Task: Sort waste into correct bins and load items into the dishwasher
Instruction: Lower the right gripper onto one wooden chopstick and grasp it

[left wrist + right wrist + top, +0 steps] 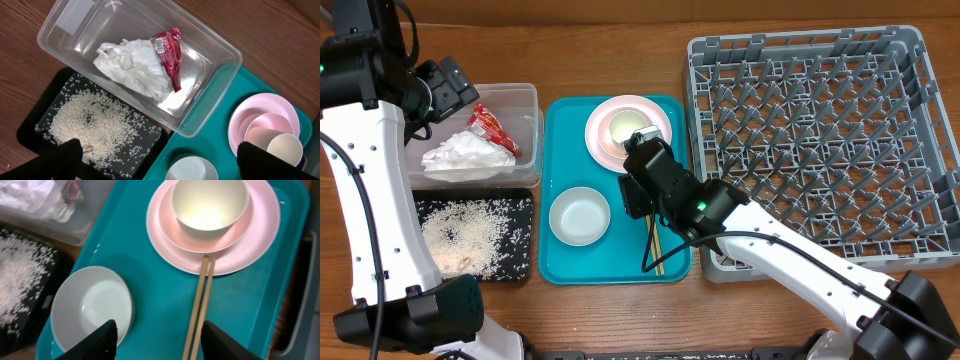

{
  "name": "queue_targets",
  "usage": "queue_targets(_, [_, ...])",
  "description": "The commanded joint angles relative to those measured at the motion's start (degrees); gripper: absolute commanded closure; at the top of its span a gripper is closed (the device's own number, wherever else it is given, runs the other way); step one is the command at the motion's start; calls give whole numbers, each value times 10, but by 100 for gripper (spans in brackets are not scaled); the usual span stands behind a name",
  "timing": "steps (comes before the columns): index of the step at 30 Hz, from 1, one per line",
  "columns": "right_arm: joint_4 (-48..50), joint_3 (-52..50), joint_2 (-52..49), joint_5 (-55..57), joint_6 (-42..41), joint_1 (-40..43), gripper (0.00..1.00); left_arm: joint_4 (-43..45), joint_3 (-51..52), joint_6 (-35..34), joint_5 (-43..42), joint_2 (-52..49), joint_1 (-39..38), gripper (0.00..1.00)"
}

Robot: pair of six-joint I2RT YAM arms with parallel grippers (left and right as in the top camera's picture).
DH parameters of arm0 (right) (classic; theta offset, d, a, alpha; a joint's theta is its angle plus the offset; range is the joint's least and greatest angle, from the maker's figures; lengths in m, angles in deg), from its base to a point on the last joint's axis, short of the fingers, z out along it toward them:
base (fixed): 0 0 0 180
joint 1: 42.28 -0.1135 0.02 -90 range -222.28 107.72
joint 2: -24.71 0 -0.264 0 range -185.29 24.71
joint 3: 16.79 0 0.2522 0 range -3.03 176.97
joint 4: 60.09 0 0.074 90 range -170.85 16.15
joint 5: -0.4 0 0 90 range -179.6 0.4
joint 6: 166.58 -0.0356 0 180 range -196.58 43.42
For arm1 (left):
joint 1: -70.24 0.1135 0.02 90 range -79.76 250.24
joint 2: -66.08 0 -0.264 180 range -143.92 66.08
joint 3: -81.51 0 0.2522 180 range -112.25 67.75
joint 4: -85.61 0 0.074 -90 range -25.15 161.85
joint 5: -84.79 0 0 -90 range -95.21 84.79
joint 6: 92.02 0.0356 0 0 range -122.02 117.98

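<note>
The clear tub [525,100] holds the crumpled white napkin [468,155] and the red wrapper [490,130]. Rice [465,235] is spread over the black tray [523,205]. My left gripper [450,90] hangs open and empty above the tub's far left; in its wrist view the napkin [132,67] and wrapper [170,55] lie well below the gripper [167,160]. My right gripper [157,340] stands open low over the teal tray [165,280], with the chopsticks [200,305] lying just inside its right finger. The white cup [210,207] sits on the pink plate [260,235]. A white bowl [92,305] lies by the left finger.
The grey dish rack [820,140] fills the right side of the table with nothing among its pegs. The teal tray [560,150] lies between the rack and the two bins. The right arm [770,250] crosses the rack's near left corner.
</note>
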Motion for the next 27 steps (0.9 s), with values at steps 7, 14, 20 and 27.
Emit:
queue_targets(7, [35,-7,-90,-5,-46,-3,81,0,-3,5,-2,6,0,0])
queue_targets(14, [51,-7,-150,-5,-48,-2,70,0,-3,5,-2,6,0,0])
queue_targets(20, [40,-8,-151,-5,-48,-2,69,0,-3,5,-2,6,0,0])
queue_targets(27, [47,-20,-151,17,-48,-1,65,0,-3,5,-2,6,0,0])
